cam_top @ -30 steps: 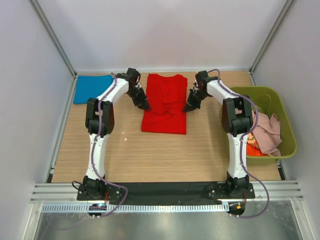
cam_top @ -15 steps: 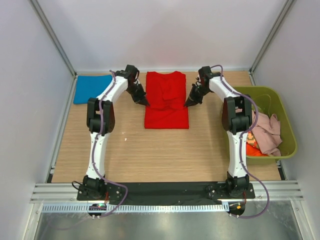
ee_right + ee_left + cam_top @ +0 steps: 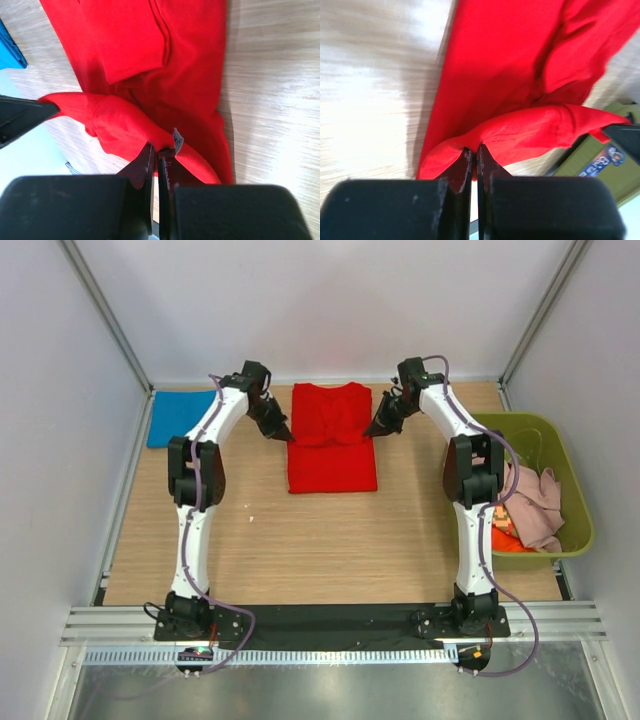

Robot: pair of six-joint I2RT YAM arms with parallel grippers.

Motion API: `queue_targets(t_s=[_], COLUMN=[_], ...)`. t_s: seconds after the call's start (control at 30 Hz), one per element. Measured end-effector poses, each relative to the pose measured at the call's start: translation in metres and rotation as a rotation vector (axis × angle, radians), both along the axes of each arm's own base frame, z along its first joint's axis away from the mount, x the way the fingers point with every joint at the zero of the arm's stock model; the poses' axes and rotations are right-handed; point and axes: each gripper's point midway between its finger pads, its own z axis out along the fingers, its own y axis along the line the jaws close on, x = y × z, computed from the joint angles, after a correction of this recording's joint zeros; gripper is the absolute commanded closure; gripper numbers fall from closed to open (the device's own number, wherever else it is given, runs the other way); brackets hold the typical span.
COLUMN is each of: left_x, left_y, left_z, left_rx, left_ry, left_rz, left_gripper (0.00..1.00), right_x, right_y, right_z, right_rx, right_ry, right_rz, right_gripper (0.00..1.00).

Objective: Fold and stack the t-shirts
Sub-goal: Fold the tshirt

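The bright red t-shirt (image 3: 333, 445) lies at the far middle of the table, partly folded. My left gripper (image 3: 288, 436) is shut on its left edge and my right gripper (image 3: 372, 431) is shut on its right edge. Both hold a lifted band of red cloth above the lower layer. In the left wrist view the jaws (image 3: 473, 152) pinch a red fold (image 3: 530, 130). In the right wrist view the jaws (image 3: 159, 150) pinch red cloth (image 3: 125, 125) beside a small grey tag. A folded blue t-shirt (image 3: 185, 417) lies at the far left.
An olive-green bin (image 3: 570, 475) stands at the right with pale pink (image 3: 535, 502) and orange (image 3: 510, 540) shirts in it. White walls close the back and sides. A black strip and metal rail run along the near edge.
Both grippers have carried the red t-shirt's held edge toward the far side, and the near hem has drawn back, so the shirt looks shorter.
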Motion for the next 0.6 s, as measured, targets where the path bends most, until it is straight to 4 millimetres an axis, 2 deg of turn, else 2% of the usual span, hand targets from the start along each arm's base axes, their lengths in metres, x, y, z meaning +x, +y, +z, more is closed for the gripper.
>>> queue_targets(t_s=[0.17,0.33,0.4,0.5,0.53,0.6], left_x=[0.015,0.016,0.016,0.019,0.02,0.021], left_y=[-0.002,-0.006,-0.006,-0.007,-0.007,-0.005], left_z=[0.01,-0.004,-0.011,-0.016,-0.017,-0.016], left_rx=[-0.032,-0.046,-0.049,-0.048,-0.048,-0.033], left_ry=[-0.041,-0.012,-0.001,0.004,0.001,-0.004], left_rz=[0.009,0.013,0.013,0.014,0.015,0.012], left_gripper=[0.92,0.84,0.76,0.6,0.52,0.47], right_x=[0.001,0.0,0.002,0.009,0.011,0.017], right_y=[0.0,-0.003,-0.006,-0.009,-0.01,-0.012], right_z=[-0.011,-0.035,-0.043,-0.048,-0.047,-0.043], right_rx=[-0.001,-0.009,-0.012,-0.012,-0.013,-0.02], right_ry=[0.021,0.07,0.085,0.086,0.083,0.068], right_rz=[-0.004,-0.013,-0.019,-0.028,-0.032,-0.039], right_gripper=[0.98,0.96,0.94,0.84,0.74,0.65])
